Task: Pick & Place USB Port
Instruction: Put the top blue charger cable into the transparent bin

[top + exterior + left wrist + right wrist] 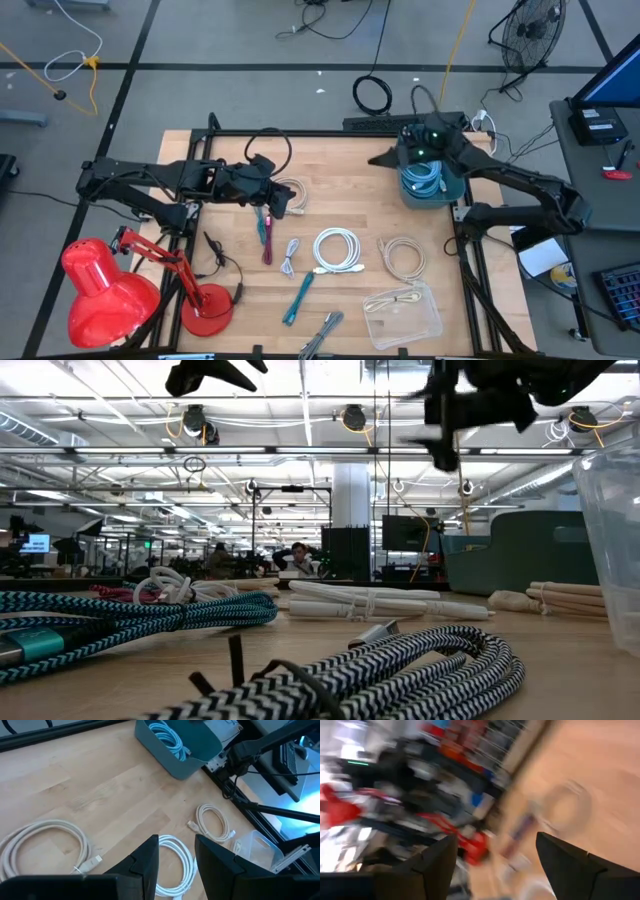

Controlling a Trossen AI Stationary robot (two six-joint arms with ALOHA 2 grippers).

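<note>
High view, left gripper (pixel 283 200): hung over the table's left-centre, just beside a cream cable coil (pixel 291 193); finger gap not readable from above.
High view, right gripper (pixel 385 158): hung over the table's right-centre, beside the blue-grey bin (pixel 432 190).
High view, bin contents: light-blue cable (pixel 424 176) coiled inside.
High view, table (pixel 330 150): white coil (pixel 338 249) at centre, beige coil (pixel 403 256) to its right, clear plastic tray (pixel 403 312) near the front edge with a cable in it.
High view, other cables: pink cable (pixel 265 235), grey cable (pixel 290 257), teal cable (pixel 298 298), braided cable (pixel 321 338) at the front edge.
High view, clutter: red desk lamp (pixel 120 283) at front left.
Low view: braided cable (pixel 400 675) and teal cable (pixel 120 622) lay closest to the lens, white coil (pixel 370 603) behind; both arms only dark shapes overhead.
Left wrist view, left gripper (pixel 176 862): fingers (pixel 150 860) stood a narrow gap apart, nothing between them.
Left wrist view, cables: white coil (pixel 181 865) lay just under the fingertips, cream cable coil (pixel 42 847) to one side, beige coil (pixel 214 822) farther off, bin (pixel 175 762) with light-blue cable (pixel 167 734) beyond.
Right wrist view, right gripper (pixel 495 862): fingers (pixel 437 860) spread wide, empty; background too blurred to read.
USB cable location: loose on the table and in the bin; cannot tell which one was the task's.
</note>
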